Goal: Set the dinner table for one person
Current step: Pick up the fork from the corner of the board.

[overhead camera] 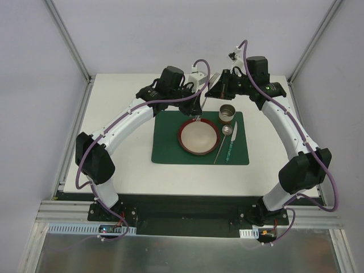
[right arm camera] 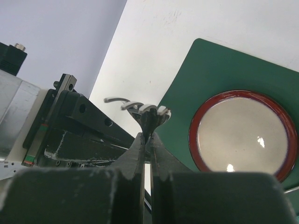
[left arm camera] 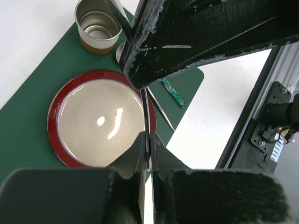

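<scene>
White tabletop [overhead camera: 187, 179] spans the whole cell and carries a green placemat [overhead camera: 165, 142] at centre. A red-rimmed plate [overhead camera: 199, 137] sits on the mat. Cup [overhead camera: 227, 114], spoon [overhead camera: 222, 145] and knife [overhead camera: 231, 143] occupy the mat right of the plate. The fork [right arm camera: 145, 110] hangs over the plate's far rim. Left gripper [left arm camera: 147, 154] and right gripper [right arm camera: 147, 140] both have jaws clenched on it, and its long axis runs from one to the other. Judged: the bare mat left of the plate suits the fork, and the left arm is nearer.

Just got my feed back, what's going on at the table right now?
The left gripper and right gripper are both shut on the fork, above the far edge of the plate: apparently a hand-over. The plate, cup, spoon and knife already lie on the green placemat.
</scene>
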You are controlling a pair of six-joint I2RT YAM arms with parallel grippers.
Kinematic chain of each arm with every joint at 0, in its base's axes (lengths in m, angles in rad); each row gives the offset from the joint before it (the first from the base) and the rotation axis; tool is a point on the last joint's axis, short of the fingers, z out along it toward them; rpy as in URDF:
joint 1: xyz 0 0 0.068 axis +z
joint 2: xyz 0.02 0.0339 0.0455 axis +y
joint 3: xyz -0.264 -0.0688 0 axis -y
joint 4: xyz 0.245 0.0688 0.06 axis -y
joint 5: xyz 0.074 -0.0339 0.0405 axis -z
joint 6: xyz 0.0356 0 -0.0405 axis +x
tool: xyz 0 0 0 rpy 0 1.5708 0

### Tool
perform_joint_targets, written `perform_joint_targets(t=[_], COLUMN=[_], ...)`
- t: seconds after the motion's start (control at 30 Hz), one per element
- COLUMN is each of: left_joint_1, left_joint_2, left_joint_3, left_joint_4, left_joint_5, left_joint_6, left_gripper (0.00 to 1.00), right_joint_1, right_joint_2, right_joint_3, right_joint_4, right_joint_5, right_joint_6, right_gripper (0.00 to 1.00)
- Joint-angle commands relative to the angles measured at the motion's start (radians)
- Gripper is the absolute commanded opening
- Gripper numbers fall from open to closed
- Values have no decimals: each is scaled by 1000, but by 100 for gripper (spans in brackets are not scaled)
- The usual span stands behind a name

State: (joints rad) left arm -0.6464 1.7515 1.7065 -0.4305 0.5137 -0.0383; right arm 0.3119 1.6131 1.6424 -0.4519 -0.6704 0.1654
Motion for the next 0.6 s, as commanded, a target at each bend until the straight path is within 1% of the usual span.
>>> perform_joint_targets(t=[0.0, 0.03, 0.07, 0.13, 0.17, 0.27, 0.37, 0.5, 0.57], left_joint_1=[10, 13, 31, 51, 69, 114, 140, 169, 172], left_joint_2=[-6, -17, -23, -44, -52, -78, -101, -135, -145], left_joint_3=[-19, -31, -62, -99, -132, -188, -215, -254, -297], left_joint_4=[30, 38, 55, 84, 96, 145, 162, 185, 205], left_joint_5=[8, 11, 9, 22, 46, 75, 71, 71, 71], left_joint_6=[-9, -12, -20, -35, -58, -84, -94, -110, -120], left_gripper=[0, 0, 0, 0, 0, 0, 0, 0, 0], right_joint_1=[4, 4, 4, 1, 0, -16, -43, -91, -125], right_joint_2=[-25, -33, -33, -39, -41, -53, -68, -96, -119], right_joint_3=[-4, -24, -33, -59, -67, -96, -122, -173, -199], right_joint_4=[64, 71, 74, 74, 74, 79, 84, 91, 99], right_joint_5=[-31, -31, -31, -32, -32, -40, -55, -73, -84], right_joint_6=[14, 16, 13, 5, 2, -4, -9, -15, -15], right_gripper=[1, 1, 6, 13, 21, 28, 32, 34, 35])
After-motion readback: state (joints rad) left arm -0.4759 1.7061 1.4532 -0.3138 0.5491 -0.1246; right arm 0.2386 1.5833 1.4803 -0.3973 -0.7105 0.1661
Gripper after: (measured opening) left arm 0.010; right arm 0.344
